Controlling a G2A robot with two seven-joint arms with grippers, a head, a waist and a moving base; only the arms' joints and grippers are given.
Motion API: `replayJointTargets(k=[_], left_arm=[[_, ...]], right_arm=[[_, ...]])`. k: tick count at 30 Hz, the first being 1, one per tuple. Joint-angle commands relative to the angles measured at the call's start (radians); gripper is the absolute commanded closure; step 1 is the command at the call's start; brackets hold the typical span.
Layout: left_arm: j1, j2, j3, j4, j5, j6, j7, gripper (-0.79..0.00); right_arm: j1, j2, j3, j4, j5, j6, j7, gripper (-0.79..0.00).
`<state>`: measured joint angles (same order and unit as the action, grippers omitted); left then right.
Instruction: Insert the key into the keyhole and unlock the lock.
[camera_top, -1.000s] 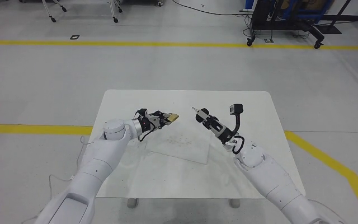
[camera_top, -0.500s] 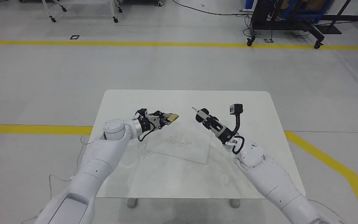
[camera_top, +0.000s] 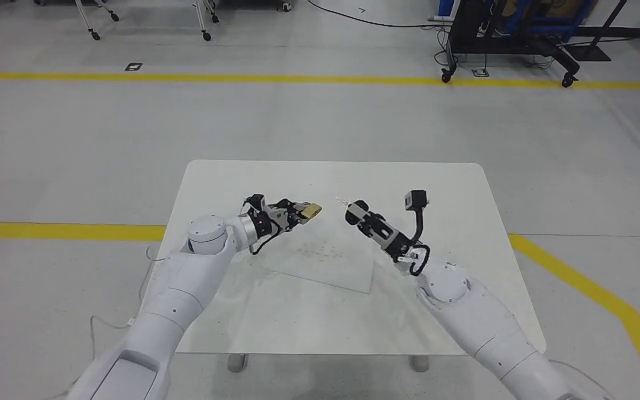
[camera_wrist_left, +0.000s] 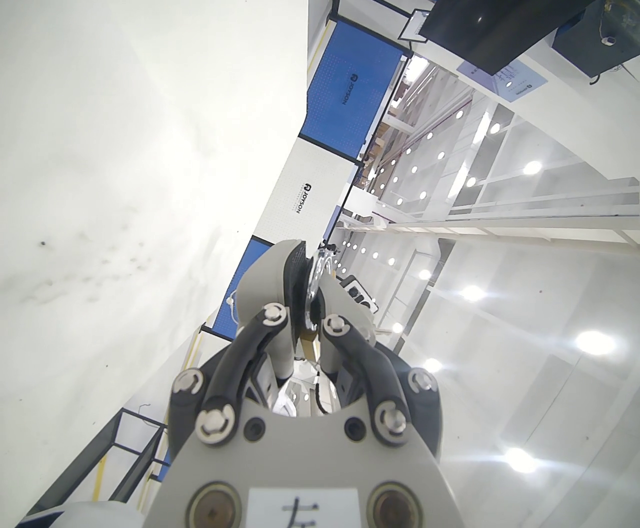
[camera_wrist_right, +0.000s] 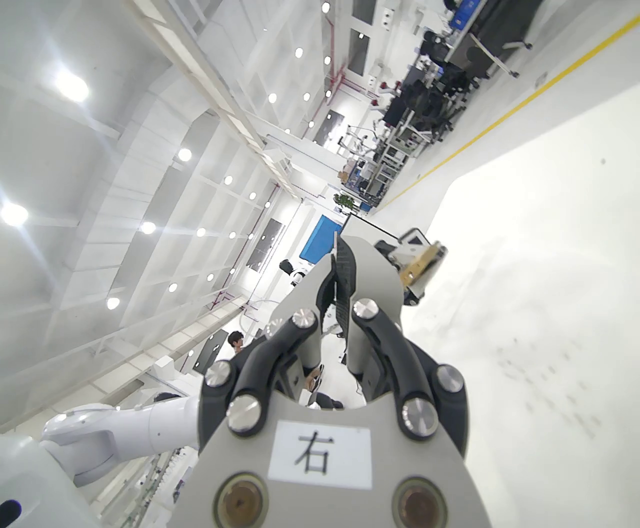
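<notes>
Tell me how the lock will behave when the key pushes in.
The lock looks like solid brass, so probably stiff and heavy for its size. The left gripper seems to pinch its smooth shackle, with the body sticking out past the jaws, so a push from the key may pivot or slip it.

One-character white label (camera_wrist_left: 303, 506) on the left claw (camera_wrist_left: 311, 272) housing, another (camera_wrist_right: 320, 454) on the right claw (camera_wrist_right: 345, 265); logo lettering on wall panels (camera_wrist_left: 305, 197).

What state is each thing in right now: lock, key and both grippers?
lock: held in the air, no key in it; whether the shackle is latched cannot be told.
key: held in the air, apart from the lock, not inserted.
left gripper: shut on the lock.
right gripper: shut on the key.
</notes>
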<state>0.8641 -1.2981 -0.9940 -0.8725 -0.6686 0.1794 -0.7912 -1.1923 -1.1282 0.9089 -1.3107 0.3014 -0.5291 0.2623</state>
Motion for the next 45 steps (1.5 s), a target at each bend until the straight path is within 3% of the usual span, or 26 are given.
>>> replayJointTargets(k=[1,9,20,37,45], left_arm=[[0.009,0.001,-0.008,-0.012,-0.001,-0.005,0.016,0.000],[0.037,0.007,-0.026,-0.060,0.032,-0.024,0.043,0.000],[0.071,0.016,-0.023,-0.116,0.137,-0.081,0.048,0.000],[0.092,0.014,-0.034,-0.142,0.164,-0.066,0.103,0.000],[0.096,0.012,-0.044,-0.145,0.126,-0.041,0.053,0.000]], right_arm=[[-0.011,-0.002,-0.002,-0.029,0.031,0.088,0.021,0.000],[-0.054,-0.016,-0.012,-0.123,0.067,0.319,-0.045,0.000],[-0.033,-0.049,-0.041,-0.142,0.090,0.460,-0.116,0.000],[-0.048,-0.077,-0.037,-0.146,0.030,0.470,-0.153,0.000],[-0.050,-0.092,0.010,-0.092,0.055,0.304,-0.217,0.000]])
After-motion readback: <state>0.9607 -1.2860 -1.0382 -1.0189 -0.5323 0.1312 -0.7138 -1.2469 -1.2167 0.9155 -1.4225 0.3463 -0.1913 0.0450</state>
